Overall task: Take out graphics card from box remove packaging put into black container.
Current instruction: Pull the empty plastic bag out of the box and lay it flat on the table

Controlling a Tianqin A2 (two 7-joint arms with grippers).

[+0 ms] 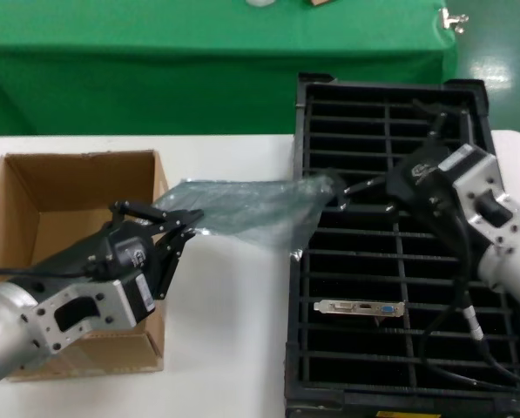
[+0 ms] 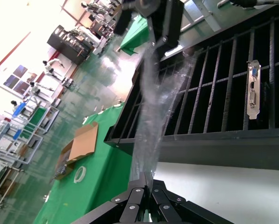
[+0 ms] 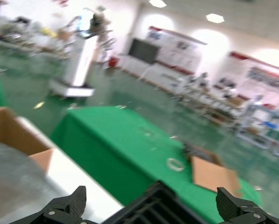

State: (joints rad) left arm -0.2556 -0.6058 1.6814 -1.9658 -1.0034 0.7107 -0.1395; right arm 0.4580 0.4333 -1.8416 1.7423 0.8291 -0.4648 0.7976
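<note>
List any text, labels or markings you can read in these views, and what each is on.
None can be read.
Left gripper: a small round white mark on its body, too small to read.
Black container: a yellow label strip on its front edge, cut off and unreadable.
Graphics card: no readable print.

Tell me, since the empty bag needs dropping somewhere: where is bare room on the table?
Bare white table lies between the box and the black container. Above it is crowded: the packaging stretches between the left gripper and the right gripper. The graphics card sits in a near slot.
</note>
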